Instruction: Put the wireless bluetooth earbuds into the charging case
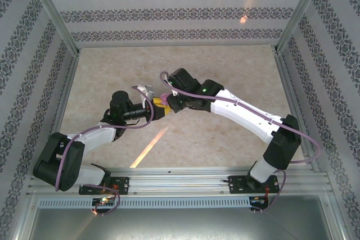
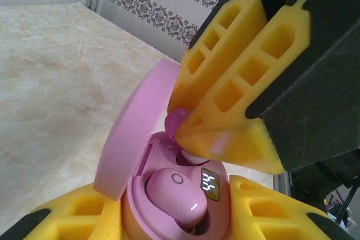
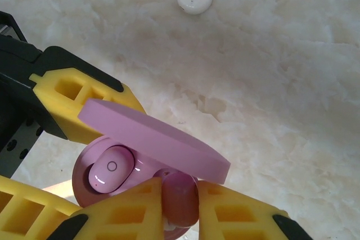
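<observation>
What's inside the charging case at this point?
One earbud sits in its well beside a lit display. The second earbud, pinched in the right fingers, is at the opening of the charging case; the well under it is covered.

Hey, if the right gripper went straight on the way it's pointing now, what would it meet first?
Probably the open case: the right gripper pinches an earbud right at the empty socket, beside the seated earbud. Depth is hard to judge.
</observation>
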